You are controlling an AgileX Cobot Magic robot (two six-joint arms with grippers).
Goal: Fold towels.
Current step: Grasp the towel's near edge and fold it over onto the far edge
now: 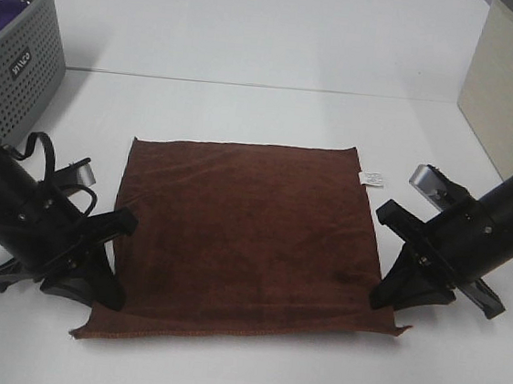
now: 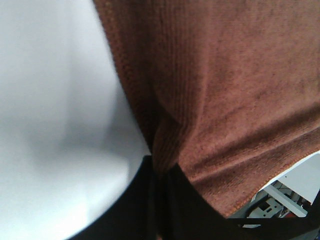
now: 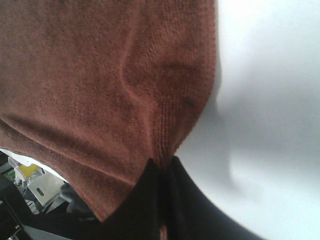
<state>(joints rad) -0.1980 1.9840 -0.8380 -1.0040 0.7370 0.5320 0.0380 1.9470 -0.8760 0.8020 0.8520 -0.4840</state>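
The soft, limp towel (image 1: 243,232) lay flat on the table (image 1: 274,111), likely to sag unless gripped near its corners, with the left gripper (image 1: 109,264) at 8 o'clock and the right gripper (image 1: 392,284) at 4 o'clock each clamped on its edge.

A plain white worktop (image 1: 265,110) takes up most of what I can see, smooth and matte. Spread on it towards the near edge is a dark reddish-brown towel (image 1: 243,236), roughly square and lying mostly flat. A small white tag (image 1: 372,178) at its far right corner rests on the surface. At the far left stands a grey perforated basket (image 1: 23,57), well apart from the towel.
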